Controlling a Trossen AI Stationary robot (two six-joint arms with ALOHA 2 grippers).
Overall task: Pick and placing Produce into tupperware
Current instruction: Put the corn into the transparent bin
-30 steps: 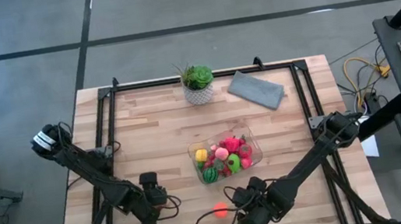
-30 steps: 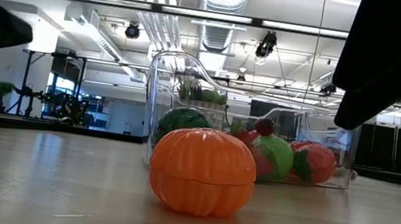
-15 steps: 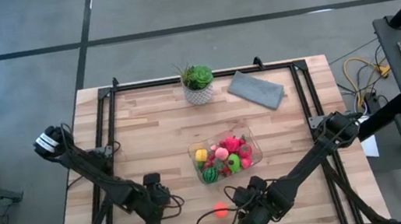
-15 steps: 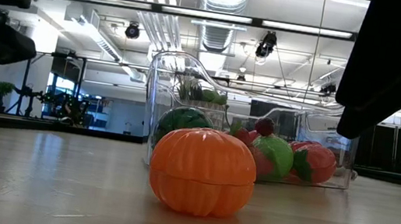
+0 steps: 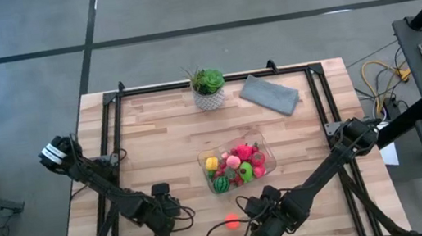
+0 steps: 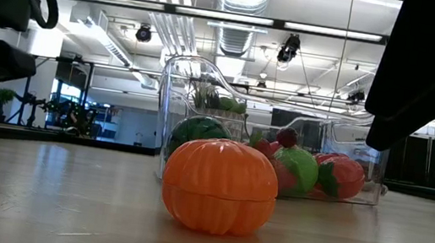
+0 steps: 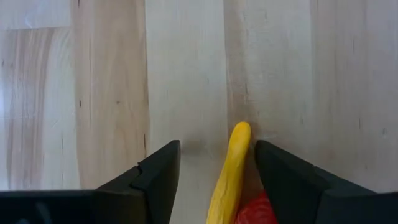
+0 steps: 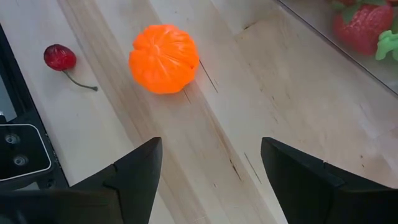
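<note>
Left tool [image 5: 161, 217] nearer; produce-filled tupperware [image 5: 204, 159]

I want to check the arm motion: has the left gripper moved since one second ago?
Yes. The left gripper has lowered slightly, while the round orange toy fruit stays in place on the wooden table.

Table [image 5: 165, 141] | clear container [image 5: 237, 165] of mixed fruit, centre | orange fruit [image 5: 230, 220] loose near front edge | potted plant [image 5: 207, 87] and grey cloth [image 5: 269, 93] at rear | two arms low at front.
</note>
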